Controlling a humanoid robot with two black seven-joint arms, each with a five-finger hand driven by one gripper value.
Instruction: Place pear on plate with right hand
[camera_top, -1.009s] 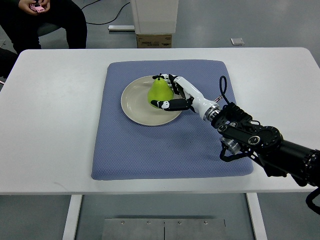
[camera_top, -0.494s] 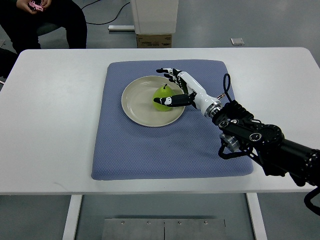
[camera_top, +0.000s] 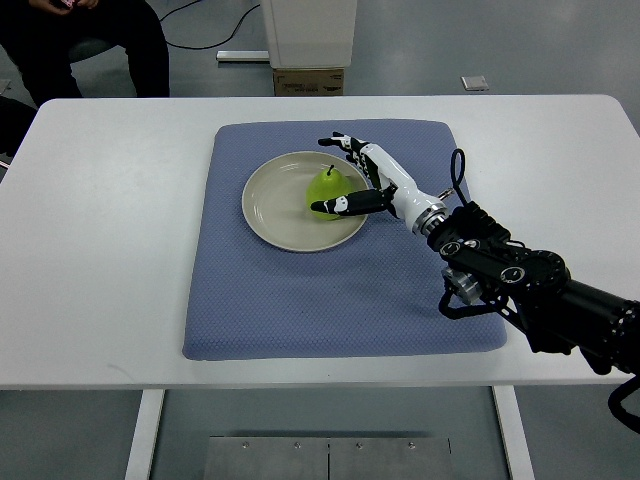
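A green pear (camera_top: 324, 188) stands on the beige plate (camera_top: 270, 205), right of the plate's middle. My right hand (camera_top: 352, 178) is just right of the pear with its fingers spread open. The thumb lies along the pear's near side and the other fingers reach past its far side. I cannot tell whether the thumb touches the fruit. The right arm runs from the hand down to the picture's lower right. My left hand is out of view.
The plate rests on a blue mat (camera_top: 330, 290) on a white table (camera_top: 110, 230). A seated person (camera_top: 85, 35) is beyond the far left corner. A white pedestal and a cardboard box (camera_top: 308, 80) stand behind the table.
The fingers let go of the pear and spread. The pear settled lower on the plate, and the hand drew back slightly to the right.
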